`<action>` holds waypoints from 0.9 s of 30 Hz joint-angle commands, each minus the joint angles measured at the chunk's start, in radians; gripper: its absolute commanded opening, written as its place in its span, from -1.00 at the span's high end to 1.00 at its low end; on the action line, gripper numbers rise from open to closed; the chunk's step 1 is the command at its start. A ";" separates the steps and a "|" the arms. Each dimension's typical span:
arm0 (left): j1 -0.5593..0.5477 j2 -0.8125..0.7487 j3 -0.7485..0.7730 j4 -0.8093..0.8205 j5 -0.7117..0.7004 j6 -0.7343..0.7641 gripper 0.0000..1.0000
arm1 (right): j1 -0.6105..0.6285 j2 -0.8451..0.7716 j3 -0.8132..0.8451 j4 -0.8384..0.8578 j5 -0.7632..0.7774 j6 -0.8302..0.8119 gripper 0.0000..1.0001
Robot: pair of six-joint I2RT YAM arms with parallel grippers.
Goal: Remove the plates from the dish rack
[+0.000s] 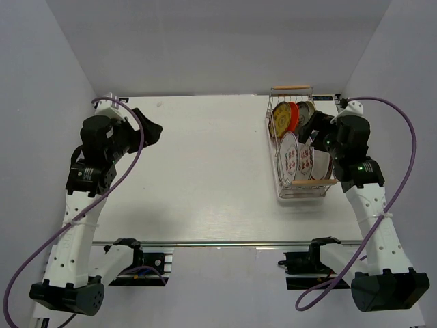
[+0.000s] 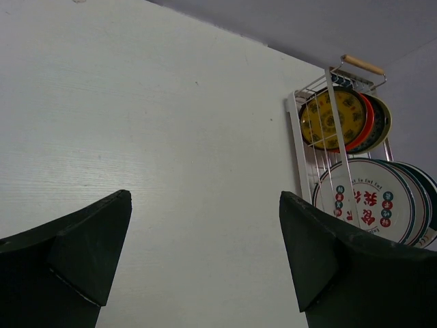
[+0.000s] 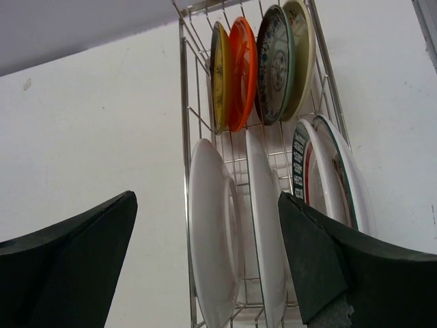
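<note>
The silver wire dish rack [image 1: 279,179] stands at the table's right side with several plates upright in it. A tan-yellow plate [image 1: 280,117] and an orange-red plate [image 1: 293,115] stand at its far end. White plates with red motifs [image 1: 289,158] stand at its near end. My right gripper [image 1: 313,137] is open and empty, just above the rack's right side. In the right wrist view my right gripper [image 3: 208,260] frames two white plates [image 3: 215,253] without touching them. My left gripper [image 1: 151,131] is open and empty over the bare table at far left, and in its own view [image 2: 205,253].
The rack [image 2: 295,123] has a wooden handle [image 1: 291,87] at its far end and another [image 1: 314,182] at its near end. White walls close the table on the back, left and right. The rack sits close to the right wall.
</note>
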 commanded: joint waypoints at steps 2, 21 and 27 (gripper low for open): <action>-0.002 -0.001 -0.007 0.006 0.018 -0.030 -0.96 | 0.002 -0.020 0.048 0.029 -0.052 -0.019 -0.78; 0.007 -0.025 -0.091 0.069 0.025 -0.050 -0.96 | 0.172 0.258 0.313 -0.350 0.052 -0.106 -0.73; 0.007 0.010 -0.096 0.038 -0.001 -0.062 -0.96 | 0.247 0.302 0.313 -0.415 0.181 -0.066 -0.70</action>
